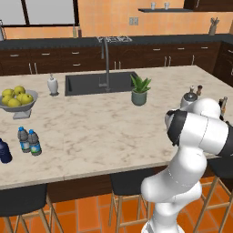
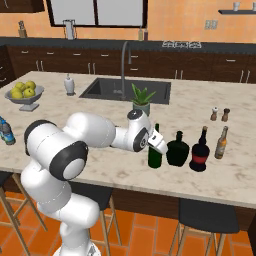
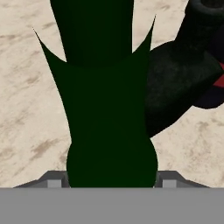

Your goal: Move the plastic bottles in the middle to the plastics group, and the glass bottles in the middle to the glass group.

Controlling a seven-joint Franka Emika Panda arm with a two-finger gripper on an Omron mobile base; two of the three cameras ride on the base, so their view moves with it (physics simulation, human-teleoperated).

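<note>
On the bench (image 2: 210, 170), my end effector (image 2: 158, 142) sits at the wine bottle (image 2: 154, 155); right of it stand the squat bottle (image 2: 177, 149), the round bottle (image 2: 200, 153), then the slim bottle (image 2: 220, 143), with the shakers (image 2: 220, 114) behind

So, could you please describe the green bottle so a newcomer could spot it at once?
On the marble island, right of the potted plant, four bottles stand in a row. The green bottle is leftmost, at the gripper, slimmer than the squat black bottle beside it.

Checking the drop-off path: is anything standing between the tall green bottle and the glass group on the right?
Yes. The squat black glass bottle stands directly between the tall dark green wine bottle at the pincer and the round dark bottle with the red label beside the slim amber bottle.
</note>
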